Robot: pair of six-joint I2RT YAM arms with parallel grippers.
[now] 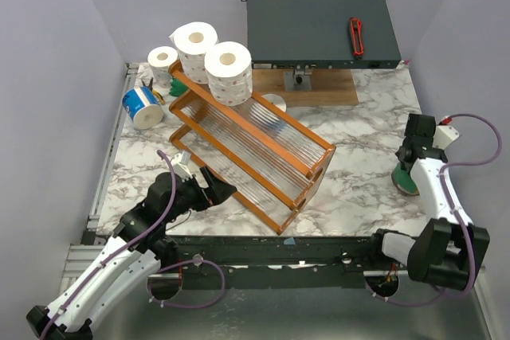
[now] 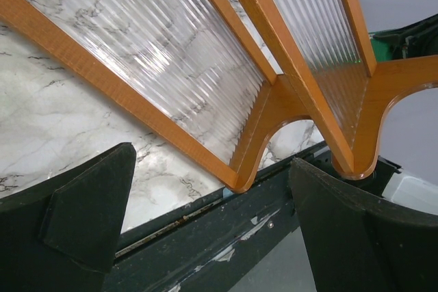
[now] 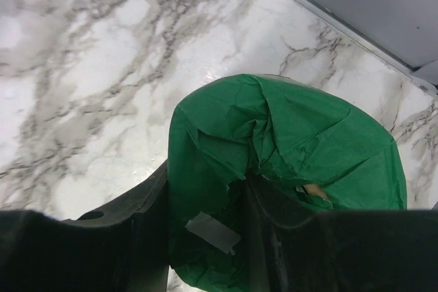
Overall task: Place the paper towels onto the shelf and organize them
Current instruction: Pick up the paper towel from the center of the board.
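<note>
Right claw (image 3: 205,196) clenched on the green-wrapped roll (image 3: 287,135), pinching its wall; the roll sits near the right edge of the desk (image 1: 358,141). Left claw (image 2: 212,162) released, jaws wide, empty, at the near end of the shelf (image 1: 263,149). Shelf lies diagonally mid-desk. Two white rolls (image 1: 229,69) stand on its far end.

The shelf (image 1: 255,145) lies slantwise across the desk (image 1: 358,141); bare marble right of it gives open passage to the green-wrapped roll (image 1: 405,183). White paper towels (image 1: 229,73) crowd its far end; a grey metal box (image 1: 319,29) blocks behind.
</note>
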